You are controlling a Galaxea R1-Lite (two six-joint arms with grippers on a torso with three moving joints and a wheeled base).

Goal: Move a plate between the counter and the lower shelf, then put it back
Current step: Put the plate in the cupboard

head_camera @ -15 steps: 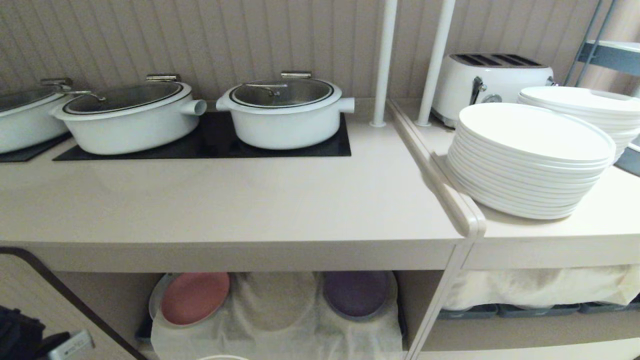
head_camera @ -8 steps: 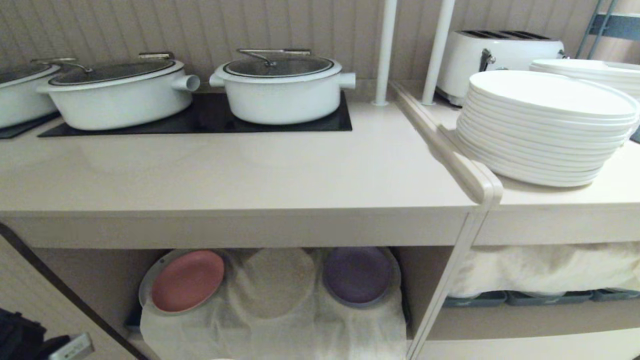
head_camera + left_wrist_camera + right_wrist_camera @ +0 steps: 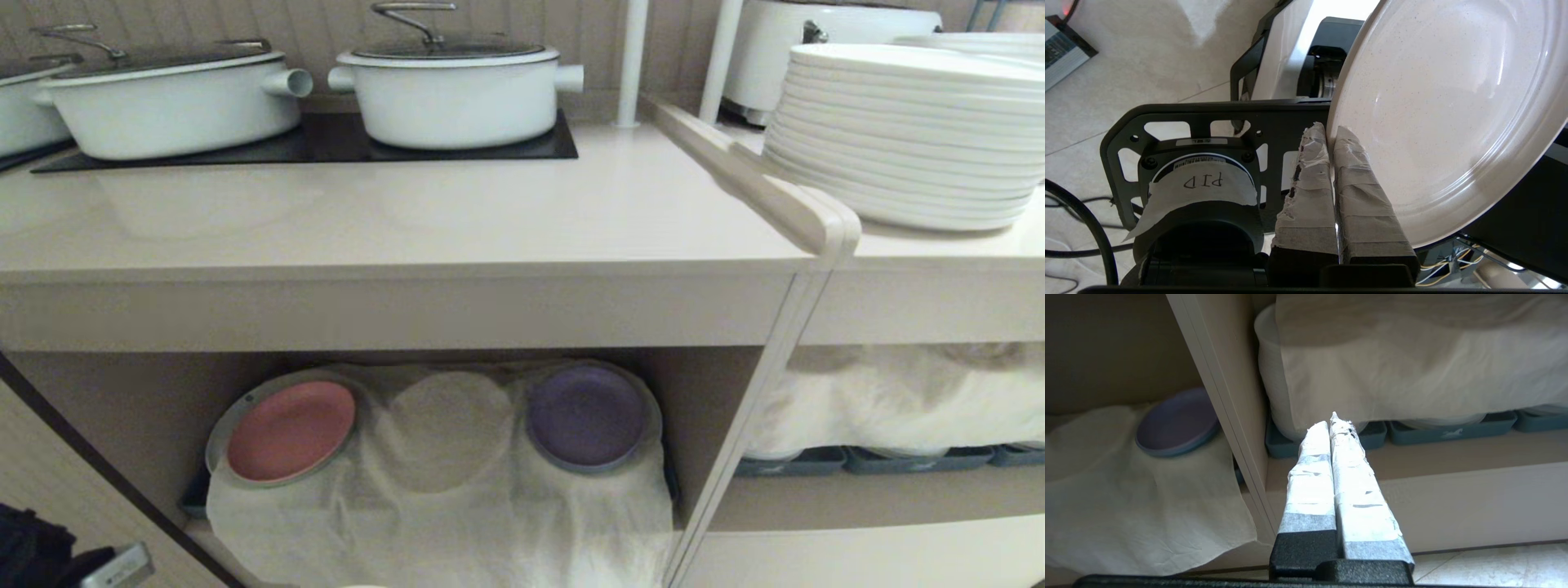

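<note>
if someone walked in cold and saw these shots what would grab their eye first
Likely the cream plate, pinched by its rim in the left gripper low beside the robot's base. Next, the tall stack of glossy white plates on the right-hand surface and the white lidded pots on the counter. Below, a pink plate and a purple plate lie on the white cloth in the lower shelf.

Speckled cream plate, pink plate, purple plate, white cloth.
</note>
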